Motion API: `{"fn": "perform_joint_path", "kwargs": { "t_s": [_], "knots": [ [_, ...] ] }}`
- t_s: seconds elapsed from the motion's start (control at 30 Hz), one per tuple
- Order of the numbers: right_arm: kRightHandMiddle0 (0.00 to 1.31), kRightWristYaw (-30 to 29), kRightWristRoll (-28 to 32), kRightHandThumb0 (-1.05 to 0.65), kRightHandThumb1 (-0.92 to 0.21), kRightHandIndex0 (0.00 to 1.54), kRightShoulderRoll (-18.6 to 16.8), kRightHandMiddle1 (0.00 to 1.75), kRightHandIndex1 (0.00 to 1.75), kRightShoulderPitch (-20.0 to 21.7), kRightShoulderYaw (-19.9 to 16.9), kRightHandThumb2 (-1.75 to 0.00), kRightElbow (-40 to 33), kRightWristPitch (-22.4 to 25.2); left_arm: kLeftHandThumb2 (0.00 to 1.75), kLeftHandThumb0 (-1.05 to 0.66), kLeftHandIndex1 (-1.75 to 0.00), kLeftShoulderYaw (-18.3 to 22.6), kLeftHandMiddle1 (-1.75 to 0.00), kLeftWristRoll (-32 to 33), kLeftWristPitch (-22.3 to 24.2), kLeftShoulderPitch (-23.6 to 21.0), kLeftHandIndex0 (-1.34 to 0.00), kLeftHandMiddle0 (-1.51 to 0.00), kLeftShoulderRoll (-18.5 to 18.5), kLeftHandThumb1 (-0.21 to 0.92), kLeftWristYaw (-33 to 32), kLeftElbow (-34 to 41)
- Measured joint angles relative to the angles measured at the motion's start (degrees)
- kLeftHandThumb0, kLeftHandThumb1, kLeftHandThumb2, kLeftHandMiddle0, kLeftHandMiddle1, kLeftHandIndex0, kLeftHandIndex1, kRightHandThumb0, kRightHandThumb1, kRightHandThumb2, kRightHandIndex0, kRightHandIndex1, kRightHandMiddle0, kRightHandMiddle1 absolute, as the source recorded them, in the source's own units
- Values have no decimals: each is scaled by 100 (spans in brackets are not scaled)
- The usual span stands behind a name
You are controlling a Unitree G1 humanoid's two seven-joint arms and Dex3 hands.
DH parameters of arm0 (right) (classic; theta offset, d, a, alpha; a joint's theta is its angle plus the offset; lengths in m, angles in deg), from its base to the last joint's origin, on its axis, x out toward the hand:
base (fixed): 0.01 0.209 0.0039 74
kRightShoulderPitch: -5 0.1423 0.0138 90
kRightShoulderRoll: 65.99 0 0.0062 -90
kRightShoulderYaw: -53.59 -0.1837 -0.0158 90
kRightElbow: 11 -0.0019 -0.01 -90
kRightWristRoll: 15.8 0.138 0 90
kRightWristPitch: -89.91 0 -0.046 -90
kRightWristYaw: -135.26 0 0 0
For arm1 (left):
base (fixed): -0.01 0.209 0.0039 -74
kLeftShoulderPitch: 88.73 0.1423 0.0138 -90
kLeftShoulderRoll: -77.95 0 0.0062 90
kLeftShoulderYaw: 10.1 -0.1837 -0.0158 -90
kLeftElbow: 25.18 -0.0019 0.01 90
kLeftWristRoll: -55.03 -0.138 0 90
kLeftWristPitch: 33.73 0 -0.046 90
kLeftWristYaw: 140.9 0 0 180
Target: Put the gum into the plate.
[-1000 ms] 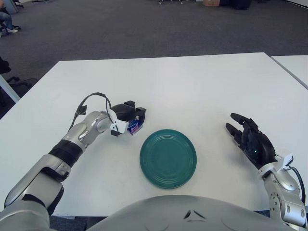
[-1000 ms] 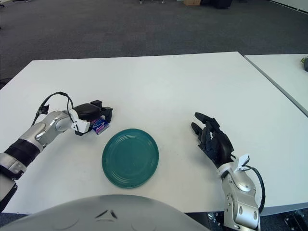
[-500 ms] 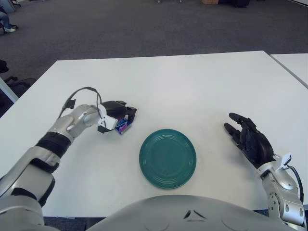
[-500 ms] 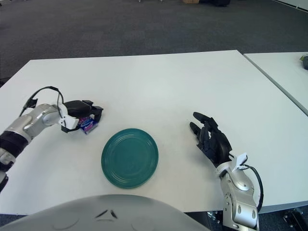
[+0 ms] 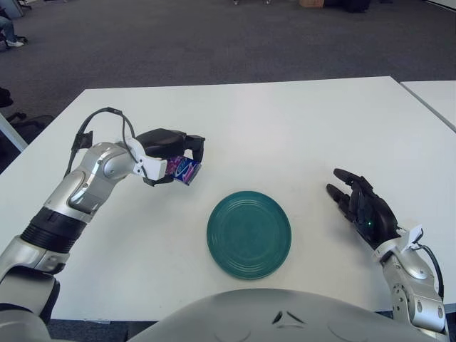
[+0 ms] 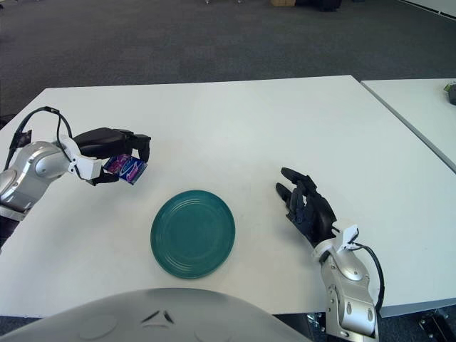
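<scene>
Two hands show over the white table (image 5: 285, 128), and only the left one holds anything. The left hand (image 5: 167, 146) is raised off the tabletop on the robot's left side, its dark fingers (image 5: 194, 142) curled around the gum (image 5: 183, 169), a small blue and purple pack that hangs tilted beneath the palm. The pack is clear of the table surface and sits up and to the left of the plate (image 5: 249, 234), apart from its rim and not over it. A black cable loops from the silver forearm (image 5: 85, 189) behind the hand, and that arm reaches in from the lower left corner.

The green plate lies flat on the table near the robot's body, between the two hands, with nothing on it. The right hand (image 5: 363, 210) rests low on the right side of the table, well apart from the plate, its dark fingers spread and relaxed and gripping nothing. Beyond the table's far edge lies grey carpet (image 5: 214, 43), and a second white table's corner (image 5: 434, 96) shows at the right.
</scene>
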Motion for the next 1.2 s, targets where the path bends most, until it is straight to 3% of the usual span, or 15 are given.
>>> {"fn": "perform_joint_path", "kwargs": {
  "t_s": [0.8,1.2],
  "knots": [
    [0,-284,-17,-72,-92,34,-3,73,2,-1,265,-92,74,-180,83,-1,-130,454,-130,654,867,295,-60,-78,10,48,747,1496],
    [0,-428,-40,-76,-92,38,-29,81,3,-15,380,-89,48,-193,88,-1,-131,192,-140,774,1425,293,-59,-74,332,47,841,2070]
  ]
}}
